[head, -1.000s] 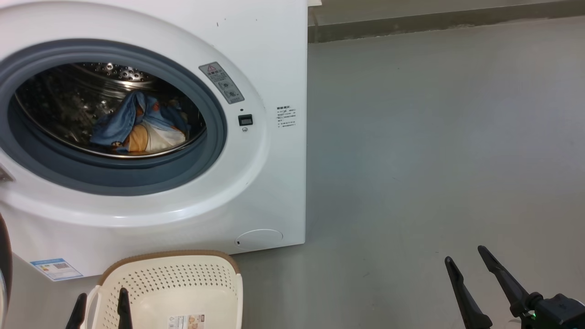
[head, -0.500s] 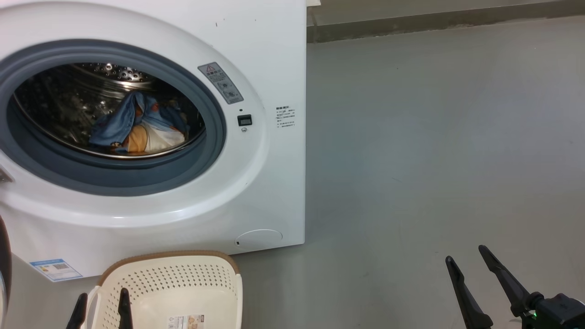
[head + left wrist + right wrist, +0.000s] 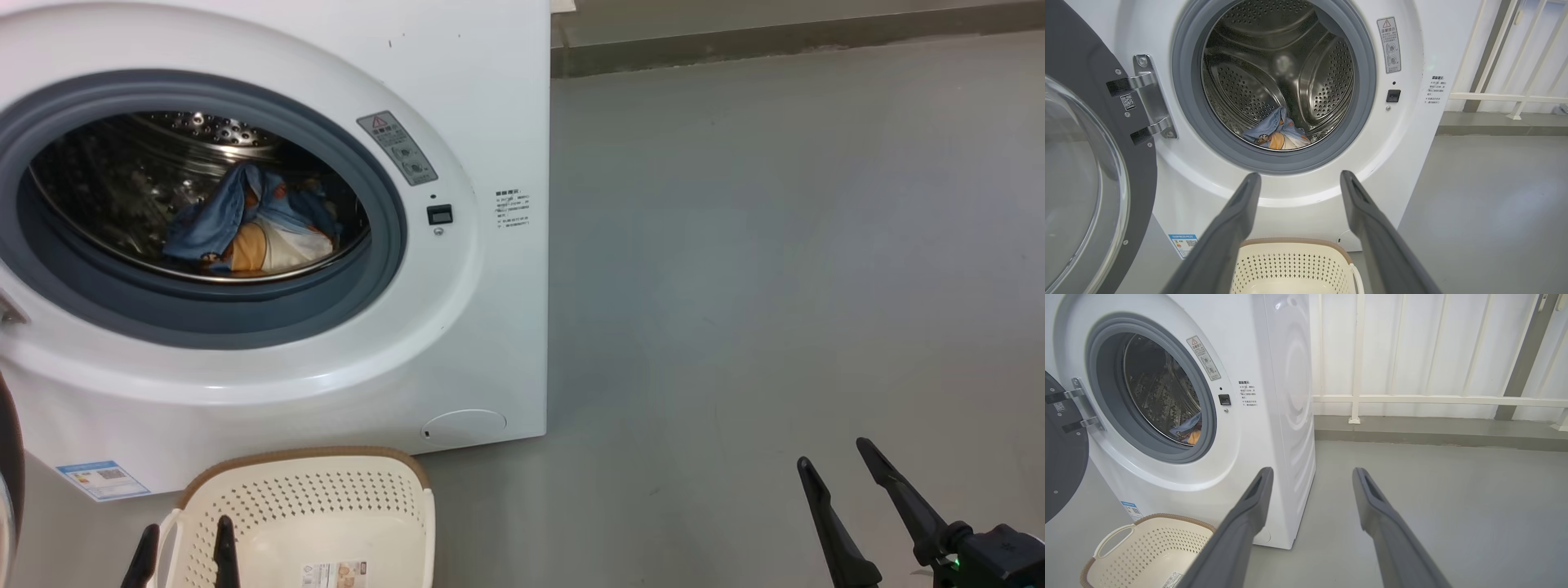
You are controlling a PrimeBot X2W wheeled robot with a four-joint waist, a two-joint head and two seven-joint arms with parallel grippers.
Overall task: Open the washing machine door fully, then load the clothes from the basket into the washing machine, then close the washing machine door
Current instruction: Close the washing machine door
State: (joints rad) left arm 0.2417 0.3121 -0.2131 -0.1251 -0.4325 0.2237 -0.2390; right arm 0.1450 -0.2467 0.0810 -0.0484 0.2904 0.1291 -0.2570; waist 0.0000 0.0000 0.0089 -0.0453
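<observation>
**Door hangs open, load is in, both grippers empty**

The door (image 3: 1086, 183) is swung out on the steel hinge (image 3: 1147, 98) at the left edge of the washer (image 3: 490, 98) front, with its dark rim and bulging glass turned towards the left wrist camera. It looks stiff and fairly heavy: a rigid ring around thick glass. It should swing freely until the latch calls for a firm push. The glass is smooth and rounded, probably slippery under hard fingers. The flat rim on the side away from the hinge seems the better place to push, but that edge is out of frame.

The clothes (image 3: 1278, 136) lie in a soft heap at the bottom of the drum, clear of the gasket as far as I can tell. The basket (image 3: 326, 498) stands on the floor just before the washer's lower front.

The left gripper (image 3: 1299, 175) is spread wide above the basket, holding and touching nothing. The right gripper (image 3: 1312, 470) is equally wide over the floor off the washer's right corner, also empty.
</observation>
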